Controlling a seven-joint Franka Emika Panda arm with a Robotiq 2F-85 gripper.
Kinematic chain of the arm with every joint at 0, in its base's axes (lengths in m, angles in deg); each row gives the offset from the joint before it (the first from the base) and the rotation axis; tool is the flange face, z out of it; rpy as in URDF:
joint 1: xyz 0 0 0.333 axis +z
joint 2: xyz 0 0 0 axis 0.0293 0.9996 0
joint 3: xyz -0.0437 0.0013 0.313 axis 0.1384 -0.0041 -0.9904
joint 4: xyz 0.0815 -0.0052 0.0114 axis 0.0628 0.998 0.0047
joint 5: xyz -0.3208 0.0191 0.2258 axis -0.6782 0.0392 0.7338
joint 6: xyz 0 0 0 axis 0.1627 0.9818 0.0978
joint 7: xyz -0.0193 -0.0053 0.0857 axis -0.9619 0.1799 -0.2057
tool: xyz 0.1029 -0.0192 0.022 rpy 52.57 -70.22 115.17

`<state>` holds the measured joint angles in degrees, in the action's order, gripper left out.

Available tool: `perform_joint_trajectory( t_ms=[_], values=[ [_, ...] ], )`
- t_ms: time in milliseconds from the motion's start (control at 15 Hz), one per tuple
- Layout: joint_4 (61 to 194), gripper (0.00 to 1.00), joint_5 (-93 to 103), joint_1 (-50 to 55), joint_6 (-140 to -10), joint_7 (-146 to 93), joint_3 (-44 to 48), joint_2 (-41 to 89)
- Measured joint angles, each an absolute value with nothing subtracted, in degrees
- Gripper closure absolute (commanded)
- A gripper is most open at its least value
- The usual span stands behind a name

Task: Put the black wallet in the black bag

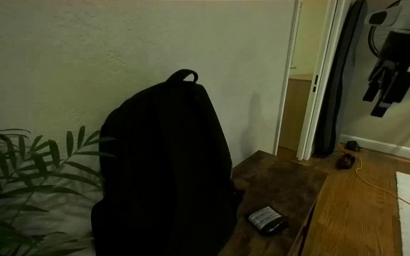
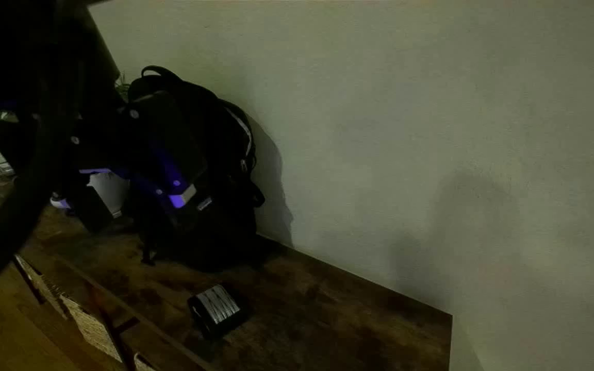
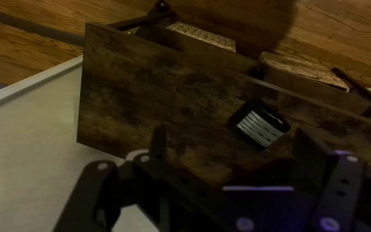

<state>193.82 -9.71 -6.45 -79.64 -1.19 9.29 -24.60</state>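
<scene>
Gripping nothing, fingers spread wide, the tool (image 3: 231, 138) is hovering well apart from the bag (image 1: 166, 160). The task is apparently awaiting its first step: the wallet (image 1: 267, 218) is lying on the bench (image 1: 279, 177), near the bag but outside it. Grasping, carrying and putting in are all remaining; no view is showing whether the bag is standing open.

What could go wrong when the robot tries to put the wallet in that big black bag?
Maybe three things. The black wallet lies near the long edge of the brown table, so a bump could knock it off. It also lies low, so the open gripper might hit the tabletop or let it slip. And the black bag is so dark that I can't see an opening; if it's closed, the wallet might not go in.
</scene>
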Motion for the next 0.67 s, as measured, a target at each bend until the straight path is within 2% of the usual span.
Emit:
perform_joint_trajectory(
  t_ms=[667],
  values=[
    [193.8,0.0,-9.4,-6.2,-79.7,-1.3,8.8,-24.1]
  ],
)
